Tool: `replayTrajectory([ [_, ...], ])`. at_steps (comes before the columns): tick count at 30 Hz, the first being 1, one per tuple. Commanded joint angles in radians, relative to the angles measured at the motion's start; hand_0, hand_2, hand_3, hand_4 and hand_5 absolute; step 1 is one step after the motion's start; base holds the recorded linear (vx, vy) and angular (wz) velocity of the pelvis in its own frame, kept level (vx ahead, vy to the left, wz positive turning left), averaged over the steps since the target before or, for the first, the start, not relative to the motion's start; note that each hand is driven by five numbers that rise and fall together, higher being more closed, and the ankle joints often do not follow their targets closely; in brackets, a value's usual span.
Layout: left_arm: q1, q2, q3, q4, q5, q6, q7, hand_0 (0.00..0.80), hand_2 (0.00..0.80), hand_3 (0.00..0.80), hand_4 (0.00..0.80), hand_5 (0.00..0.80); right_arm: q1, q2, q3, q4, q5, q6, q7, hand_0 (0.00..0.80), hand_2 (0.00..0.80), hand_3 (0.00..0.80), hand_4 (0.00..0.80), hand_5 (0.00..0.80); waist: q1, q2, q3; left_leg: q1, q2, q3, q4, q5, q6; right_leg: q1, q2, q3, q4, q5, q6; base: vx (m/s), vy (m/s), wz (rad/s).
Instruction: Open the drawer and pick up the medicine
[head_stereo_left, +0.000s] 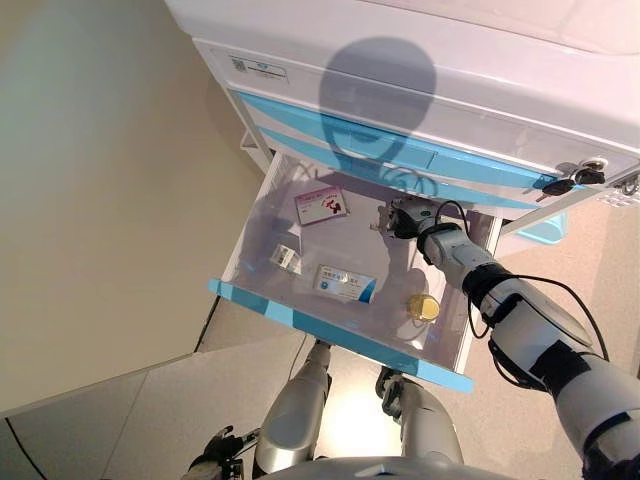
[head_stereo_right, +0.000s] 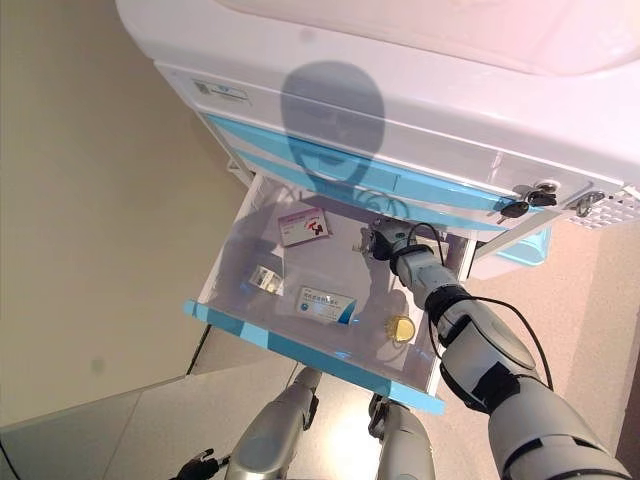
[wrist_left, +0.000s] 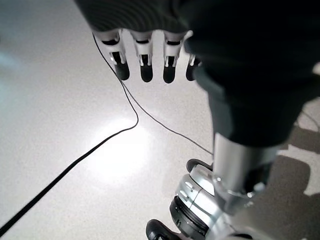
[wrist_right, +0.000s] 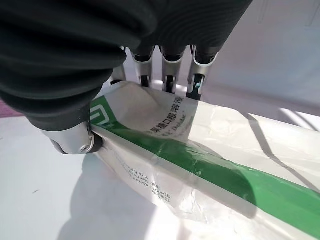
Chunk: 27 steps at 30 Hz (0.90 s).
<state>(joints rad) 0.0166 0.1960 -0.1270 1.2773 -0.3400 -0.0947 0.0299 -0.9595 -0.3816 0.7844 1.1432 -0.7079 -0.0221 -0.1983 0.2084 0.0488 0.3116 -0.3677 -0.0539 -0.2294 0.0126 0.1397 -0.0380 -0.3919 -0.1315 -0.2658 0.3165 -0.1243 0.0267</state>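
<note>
Right hand (wrist_right: 100, 125) is pinching a white-and-green medicine packet (wrist_right: 200, 165) at the open drawer's (head_stereo_left: 330, 325) two o'clock corner; it should be squeezing firmly, lifting straight. Left hand (wrist_left: 150, 60) is hanging open.

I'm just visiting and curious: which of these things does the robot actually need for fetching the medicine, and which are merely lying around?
In use:
open drawer
white and green medicine packet
right hand, pinching that packet

Lying about:
pink and white box
blue and white box
small yellow round container
keys in the lock
left hand, idle

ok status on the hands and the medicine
Right hand shut on white-and-green medicine bag inside open drawer. Left hand open, idle above floor. Nothing blocking.
</note>
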Motion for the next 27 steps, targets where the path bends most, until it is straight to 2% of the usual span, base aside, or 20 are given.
replayTrajectory([
  [1,-0.005,-0.005,0.005,0.022,-0.031,0.005,0.02,0.0,0.0,0.0,0.0,0.0,0.088,-0.093,0.037,0.058,-0.004,0.062,0.059,0.8,0.8,0.8,0.8,0.8,-0.006,-0.006,0.052,0.02,-0.069,0.032,-0.033,0.003,0.052,0.034,-0.036,0.062,-0.178,0.212,0.075,0.0,0.0,0.0],
  [6,-0.02,0.002,0.028,0.029,-0.048,0.007,0.028,0.0,0.0,0.0,0.0,0.0,0.074,-0.073,0.028,-0.058,0.069,0.049,0.079,0.8,0.8,0.8,0.8,0.8,-0.018,-0.025,0.052,0.024,-0.064,0.041,-0.029,-0.003,0.056,0.028,-0.032,0.08,-0.172,0.213,0.074,-0.004,0.003,-0.01],
  [9,-0.044,0.012,0.051,0.037,-0.063,0.01,0.034,0.0,0.0,0.0,0.0,0.0,0.084,-0.044,0.009,-0.191,0.192,0.03,0.119,0.8,0.8,0.8,0.8,0.8,-0.03,-0.04,0.056,0.029,-0.058,0.051,-0.03,-0.007,0.059,0.024,-0.028,0.094,-0.167,0.213,0.072,-0.018,0.015,-0.09],
  [12,-0.05,0.017,0.058,0.041,-0.065,0.012,0.032,0.0,0.0,0.0,0.0,0.0,0.102,-0.032,0.001,-0.264,0.252,0.018,0.143,0.8,0.8,0.8,0.8,0.8,-0.036,-0.046,0.058,0.031,-0.055,0.055,-0.03,-0.007,0.06,0.022,-0.027,0.1,-0.164,0.213,0.071,-0.01,0.007,-0.1],
  [15,-0.053,0.023,0.071,0.044,-0.068,0.015,0.026,0.0,0.0,0.0,0.0,0.0,0.143,-0.005,0.005,-0.356,0.341,-0.003,0.204,0.8,0.8,0.8,0.8,0.8,-0.044,-0.052,0.061,0.035,-0.053,0.062,-0.03,-0.009,0.061,0.021,-0.026,0.104,-0.162,0.212,0.071,-0.006,0.017,-0.15],
  [16,-0.052,0.032,0.084,0.045,-0.066,0.015,0.018,0.0,0.0,0.0,0.0,0.0,0.18,0.011,0.016,-0.405,0.41,-0.012,0.268,0.8,0.8,0.8,0.8,0.8,-0.049,-0.054,0.062,0.037,-0.052,0.064,-0.031,-0.009,0.062,0.02,-0.026,0.108,-0.163,0.211,0.07,-0.006,0.016,-0.04],
  [19,-0.046,0.038,0.086,0.044,-0.069,0.017,0.013,0.0,0.0,0.0,0.0,0.0,0.194,0.047,0.032,-0.435,0.436,-0.004,0.302,0.8,0.8,0.8,0.8,0.8,-0.05,-0.055,0.063,0.038,-0.051,0.067,-0.031,-0.009,0.062,0.019,-0.025,0.111,-0.163,0.211,0.07,-0.007,0.014,-0.11],
  [22,-0.033,0.053,0.094,0.038,-0.066,0.017,-0.001,0.0,0.0,0.0,0.0,0.0,0.197,0.087,0.063,-0.441,0.512,-0.007,0.383,0.8,0.8,0.8,0.8,0.8,-0.046,-0.057,0.062,0.039,-0.049,0.074,-0.032,-0.009,0.063,0.019,-0.021,0.117,-0.168,0.213,0.069,-0.007,0.013,-0.18],
  [27,-0.026,0.072,0.107,0.031,-0.064,0.015,-0.02,0.0,0.0,0.0,0.0,0.0,0.189,0.058,0.089,-0.536,0.57,-0.01,0.449,0.8,0.8,0.8,0.8,0.8,-0.046,-0.065,0.058,0.043,-0.048,0.08,-0.029,-0.01,0.061,0.021,-0.018,0.117,-0.167,0.212,0.068,-0.003,0.002,-0.04],
])
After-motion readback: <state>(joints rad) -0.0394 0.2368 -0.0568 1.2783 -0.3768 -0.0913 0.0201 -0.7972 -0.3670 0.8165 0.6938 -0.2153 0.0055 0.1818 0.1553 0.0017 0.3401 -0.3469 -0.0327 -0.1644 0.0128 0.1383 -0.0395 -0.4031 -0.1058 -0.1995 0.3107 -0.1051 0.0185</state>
